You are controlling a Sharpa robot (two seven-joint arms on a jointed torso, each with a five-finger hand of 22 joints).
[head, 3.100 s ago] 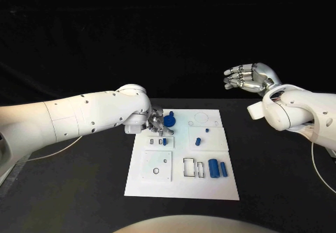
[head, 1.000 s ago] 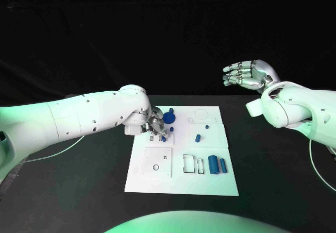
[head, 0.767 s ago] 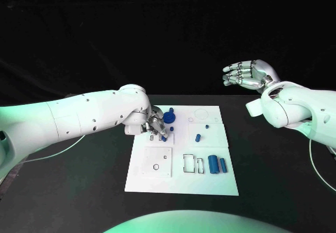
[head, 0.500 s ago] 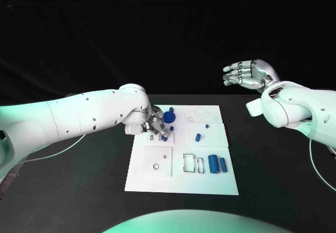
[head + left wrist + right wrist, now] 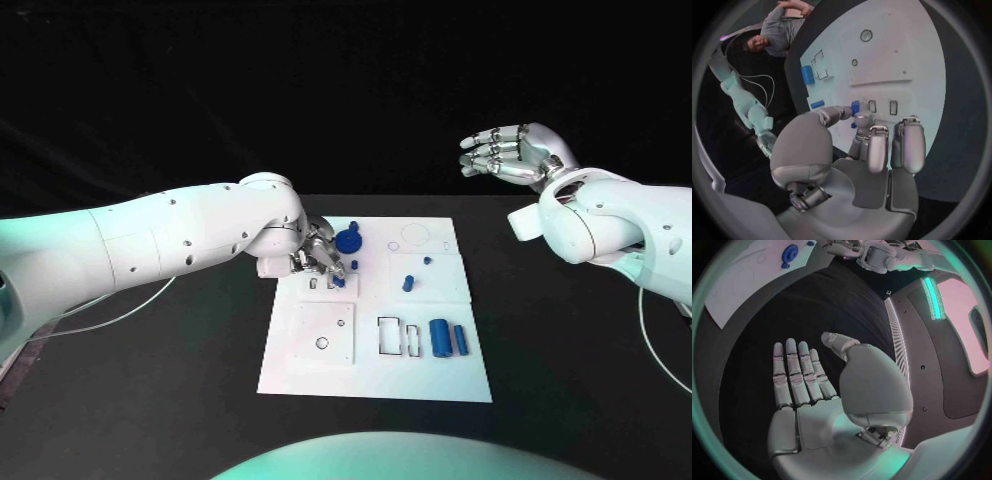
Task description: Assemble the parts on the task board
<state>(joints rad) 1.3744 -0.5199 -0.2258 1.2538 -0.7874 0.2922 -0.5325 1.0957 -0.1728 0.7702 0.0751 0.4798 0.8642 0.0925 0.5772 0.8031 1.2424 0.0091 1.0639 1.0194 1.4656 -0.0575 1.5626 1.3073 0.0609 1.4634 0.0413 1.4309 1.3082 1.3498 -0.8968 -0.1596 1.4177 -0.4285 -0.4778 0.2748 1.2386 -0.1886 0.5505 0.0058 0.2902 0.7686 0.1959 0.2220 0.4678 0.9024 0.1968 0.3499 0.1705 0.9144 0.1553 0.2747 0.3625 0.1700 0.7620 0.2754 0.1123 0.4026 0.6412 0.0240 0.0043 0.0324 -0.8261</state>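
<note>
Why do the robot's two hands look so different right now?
The left hand is low over the task board, pinching a small blue part; the right hand is lifted off to the side and holds nothing. The left hand's fingers curl in toward the part; the right hand's are apart. Both are silver, on white arms.

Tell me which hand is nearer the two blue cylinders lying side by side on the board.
Left. The left hand works over the task board, up-left of the blue cylinders; the right hand is raised beyond the table.
</note>
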